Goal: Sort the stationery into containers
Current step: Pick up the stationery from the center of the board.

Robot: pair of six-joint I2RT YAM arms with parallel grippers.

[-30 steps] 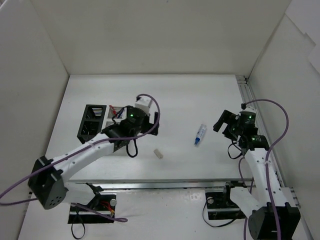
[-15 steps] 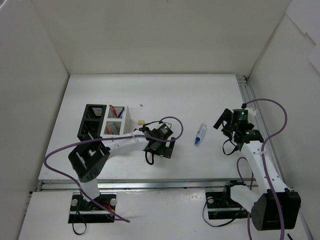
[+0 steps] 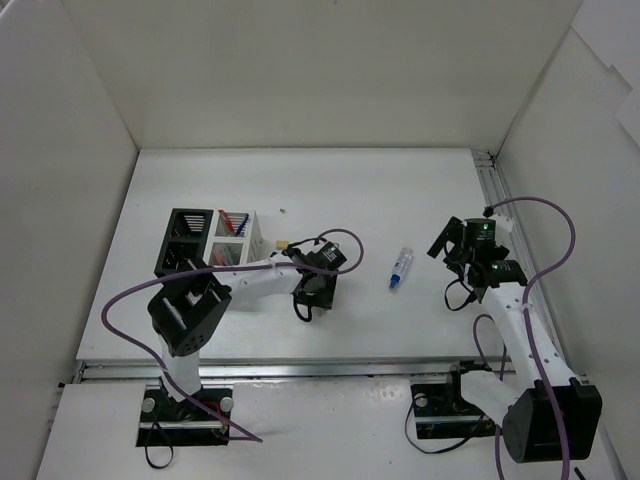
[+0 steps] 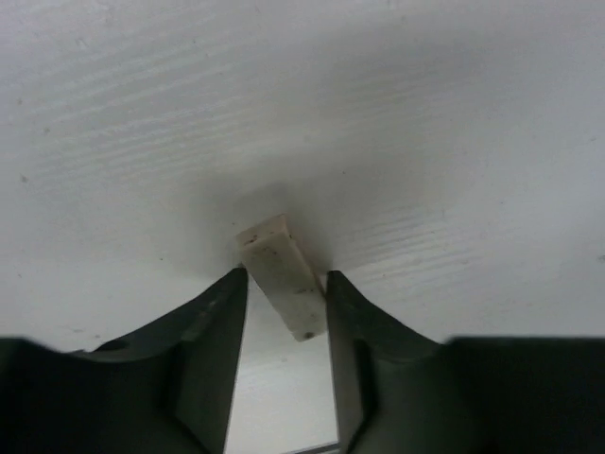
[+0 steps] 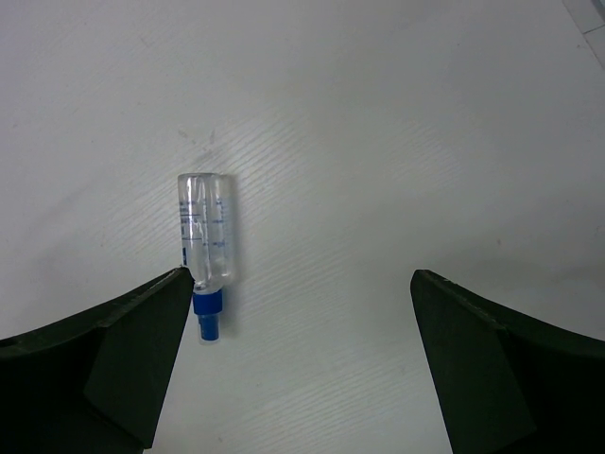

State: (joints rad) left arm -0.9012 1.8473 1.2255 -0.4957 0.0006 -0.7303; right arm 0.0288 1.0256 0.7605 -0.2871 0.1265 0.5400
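In the left wrist view a small beige eraser (image 4: 282, 274) lies slanted on the white table, and my left gripper (image 4: 285, 275) is closing on it, its fingertips just at its sides. From above, the left gripper (image 3: 312, 288) points down at the table and hides that eraser. A second beige eraser (image 3: 283, 245) lies beside the white container (image 3: 240, 262). The black container (image 3: 172, 262) adjoins it on the left. Red and blue pens (image 3: 230, 222) stand in the white one. A clear tube with a blue cap (image 5: 206, 244) lies near my open right gripper (image 5: 301, 279), just off its left finger.
White walls close in the table on the left, back and right. A metal rail (image 3: 487, 175) runs along the right edge. Purple cables loop from both arms. The tube (image 3: 400, 268) lies between the two grippers, left of the right gripper (image 3: 452, 250).
The left arm swung from above the containers down to the eraser in the middle of the table, and its jaws are closing on it. The right arm shifted slightly early on, then stayed still.
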